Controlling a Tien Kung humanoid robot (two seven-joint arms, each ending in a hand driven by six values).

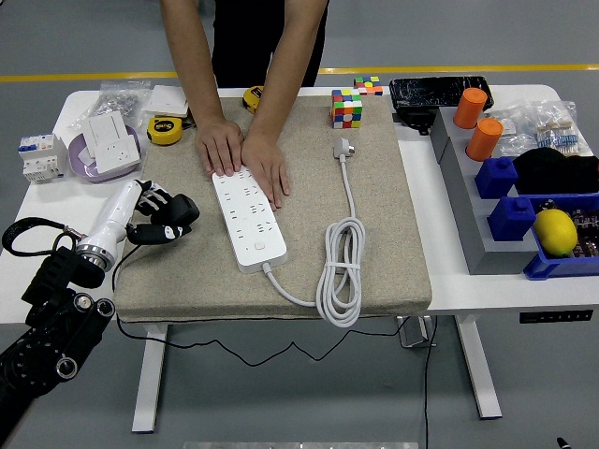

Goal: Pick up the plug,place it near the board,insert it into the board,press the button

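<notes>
While a person's hands (245, 157) press down on the white power strip (248, 218), the robot's left hand (161, 218) hovers nearby, fingers loosely curled, grasping a black plug. Its plug (343, 148) lies apart on the mat (374, 224).

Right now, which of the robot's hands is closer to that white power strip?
Left. The left hand sits on the mat's left edge, apart from the power strip; the right hand is out of view.

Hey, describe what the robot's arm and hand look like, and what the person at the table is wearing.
Only the left arm shows: black jointed segments with round silver fittings, a black cable looping beside it, then a white tapered forearm with a silver collar. Its hand is black with white finger sections. The person wears a dark top, forearms bare.
</notes>
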